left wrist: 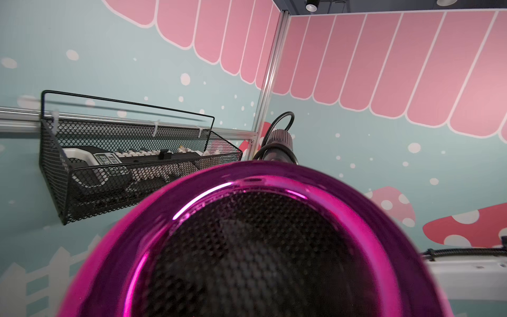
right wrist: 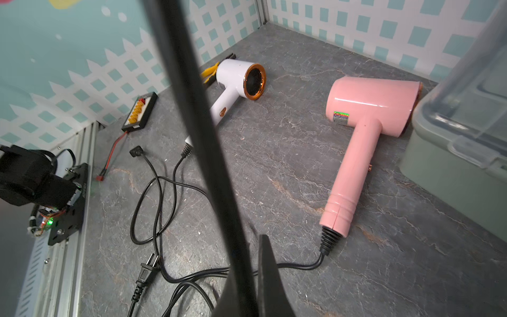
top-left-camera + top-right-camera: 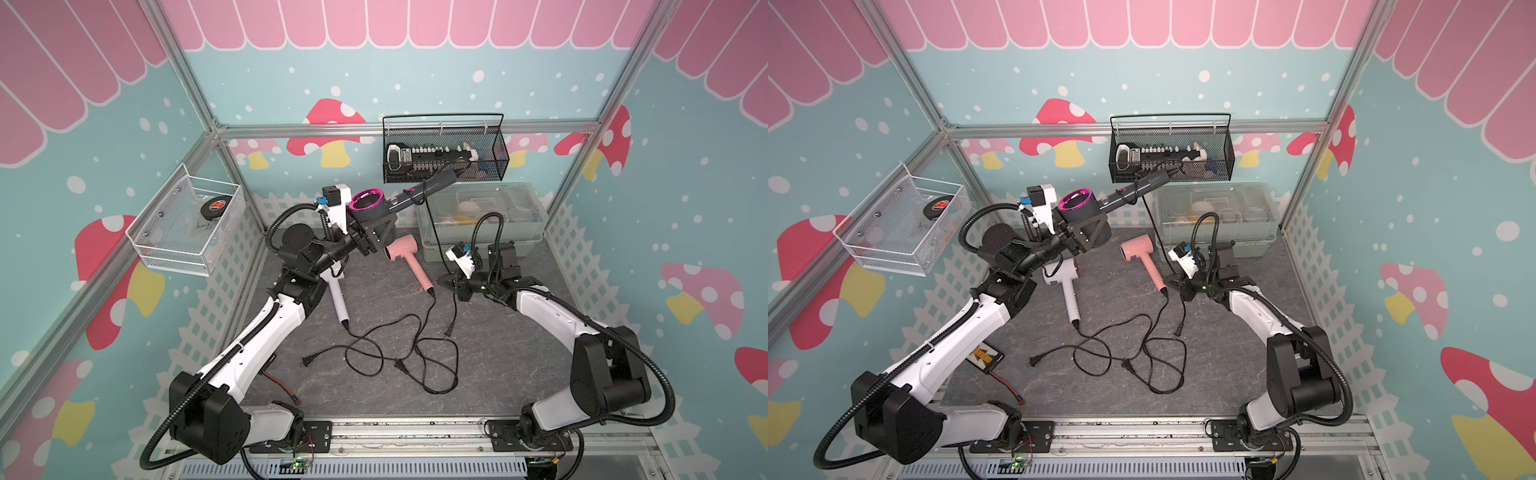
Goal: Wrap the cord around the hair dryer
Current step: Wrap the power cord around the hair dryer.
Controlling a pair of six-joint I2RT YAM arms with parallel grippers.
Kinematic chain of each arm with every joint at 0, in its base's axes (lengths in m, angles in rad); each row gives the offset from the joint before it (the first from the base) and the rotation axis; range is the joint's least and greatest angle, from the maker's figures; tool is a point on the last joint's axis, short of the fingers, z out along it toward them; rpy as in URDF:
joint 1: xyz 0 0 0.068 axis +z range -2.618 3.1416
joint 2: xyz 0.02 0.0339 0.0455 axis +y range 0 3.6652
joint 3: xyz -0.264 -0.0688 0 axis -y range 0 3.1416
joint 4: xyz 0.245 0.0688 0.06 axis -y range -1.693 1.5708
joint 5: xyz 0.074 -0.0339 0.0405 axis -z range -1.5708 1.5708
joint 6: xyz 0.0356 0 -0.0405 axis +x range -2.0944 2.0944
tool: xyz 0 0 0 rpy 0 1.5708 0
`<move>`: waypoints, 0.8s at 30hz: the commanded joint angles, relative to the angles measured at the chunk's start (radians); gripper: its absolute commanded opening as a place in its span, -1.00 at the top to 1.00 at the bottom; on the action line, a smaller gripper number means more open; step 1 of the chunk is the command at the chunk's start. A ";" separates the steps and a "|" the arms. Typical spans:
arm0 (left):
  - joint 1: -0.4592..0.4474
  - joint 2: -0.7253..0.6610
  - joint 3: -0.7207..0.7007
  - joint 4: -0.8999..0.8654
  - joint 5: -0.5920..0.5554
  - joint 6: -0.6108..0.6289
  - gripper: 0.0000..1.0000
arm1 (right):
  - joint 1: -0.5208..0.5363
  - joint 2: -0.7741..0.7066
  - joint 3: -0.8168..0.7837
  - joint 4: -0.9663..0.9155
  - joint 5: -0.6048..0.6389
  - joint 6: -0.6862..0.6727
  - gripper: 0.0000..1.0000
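My left gripper (image 3: 369,237) is shut on the barrel of a dark grey hair dryer (image 3: 374,212) with a magenta ring, holding it up in the air. Its handle points toward the back wall. In the left wrist view the magenta ring (image 1: 247,189) fills the lower middle of the frame and hides the jaws. The black cord (image 3: 434,232) leaves the handle end and drops to my right gripper (image 3: 448,283), which is shut on it low over the floor. The right wrist view shows the cord (image 2: 197,109) running down between the closed fingers of that gripper (image 2: 251,260). The plug (image 3: 449,331) dangles below.
A pink hair dryer (image 3: 405,257) and a white hair dryer (image 3: 338,299) lie on the grey floor, their cords (image 3: 399,353) tangled in front. A black mesh basket (image 3: 494,166) hangs on the back wall above a clear-lidded bin (image 3: 440,249). A white wire basket (image 3: 174,257) hangs on the left wall.
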 commanded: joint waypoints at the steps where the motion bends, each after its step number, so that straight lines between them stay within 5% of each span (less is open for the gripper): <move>1: 0.006 0.024 0.031 0.112 -0.092 -0.045 1.00 | 0.082 -0.040 0.028 -0.154 0.190 -0.092 1.00; 11: 0.010 0.078 0.069 -0.035 -0.236 0.059 1.00 | 0.321 -0.081 0.176 -0.491 0.502 -0.194 1.00; 24: -0.103 0.151 0.220 -0.558 -0.429 0.371 1.00 | 0.532 -0.016 0.648 -0.945 0.878 -0.284 1.00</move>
